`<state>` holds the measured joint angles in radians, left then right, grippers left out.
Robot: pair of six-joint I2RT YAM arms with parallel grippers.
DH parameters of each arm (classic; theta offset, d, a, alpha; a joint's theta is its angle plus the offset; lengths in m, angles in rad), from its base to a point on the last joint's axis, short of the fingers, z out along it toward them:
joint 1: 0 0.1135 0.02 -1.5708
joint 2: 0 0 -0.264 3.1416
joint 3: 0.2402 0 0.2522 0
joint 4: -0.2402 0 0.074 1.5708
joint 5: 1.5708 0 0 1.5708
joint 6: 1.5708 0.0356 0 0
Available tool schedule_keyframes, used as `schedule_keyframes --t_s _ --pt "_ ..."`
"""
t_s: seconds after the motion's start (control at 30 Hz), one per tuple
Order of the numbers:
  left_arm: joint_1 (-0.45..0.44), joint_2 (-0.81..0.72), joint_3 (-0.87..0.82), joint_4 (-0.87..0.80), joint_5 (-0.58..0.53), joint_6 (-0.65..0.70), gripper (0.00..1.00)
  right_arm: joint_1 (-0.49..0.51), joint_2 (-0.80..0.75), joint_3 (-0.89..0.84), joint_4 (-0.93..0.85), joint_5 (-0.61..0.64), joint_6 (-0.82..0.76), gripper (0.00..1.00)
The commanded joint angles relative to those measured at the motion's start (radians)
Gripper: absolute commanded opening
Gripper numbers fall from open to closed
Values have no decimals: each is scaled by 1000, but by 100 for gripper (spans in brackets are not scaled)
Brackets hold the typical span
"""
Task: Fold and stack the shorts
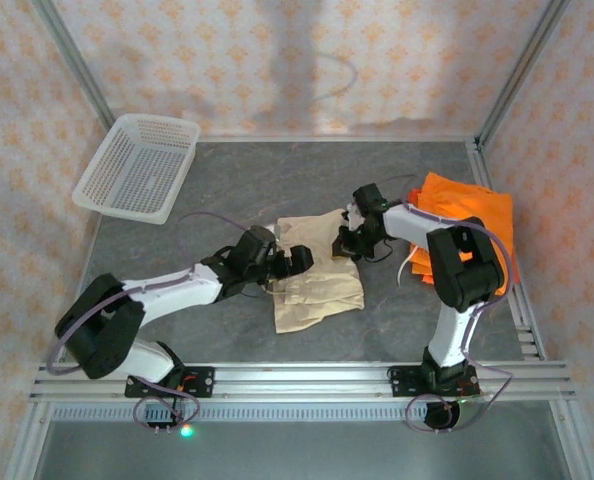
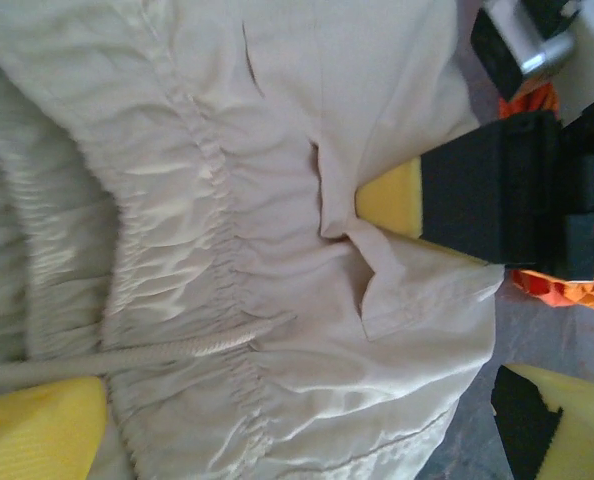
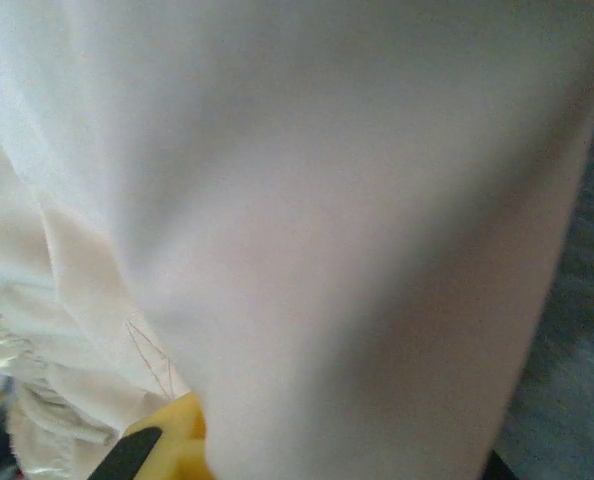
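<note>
The grey tabletop carried cream shorts at its centre, orange shorts piled at three o'clock, and a white mesh basket at ten o'clock.

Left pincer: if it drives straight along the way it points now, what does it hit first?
The cream shorts. The left pincer points down, jaws open, at their gathered waistband. They look close, though depth is unclear, and nothing visible lies between.

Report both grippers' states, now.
Left gripper: open, over the beige shorts, holding nothing.
Right gripper: closed on the beige shorts.
</note>
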<state>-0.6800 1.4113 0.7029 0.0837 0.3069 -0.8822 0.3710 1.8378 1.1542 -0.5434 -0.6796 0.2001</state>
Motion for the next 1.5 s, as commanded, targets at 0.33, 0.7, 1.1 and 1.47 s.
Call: schedule_keyframes --t_s 0.33,0.7,1.1,1.47 --pt "8 -136 -16 -70 -50 33 100 21 -93 341 -574 765 -55 0" --pt "10 -124 -14 -48 -46 26 100 19 74 672 -797 1020 -85 0" --pt "12 -131 -26 -51 -52 31 100 -7 157 906 -975 1175 -125 0" --pt "12 -123 -37 -29 -53 20 100 -101 129 1062 -1037 1210 -170 0"
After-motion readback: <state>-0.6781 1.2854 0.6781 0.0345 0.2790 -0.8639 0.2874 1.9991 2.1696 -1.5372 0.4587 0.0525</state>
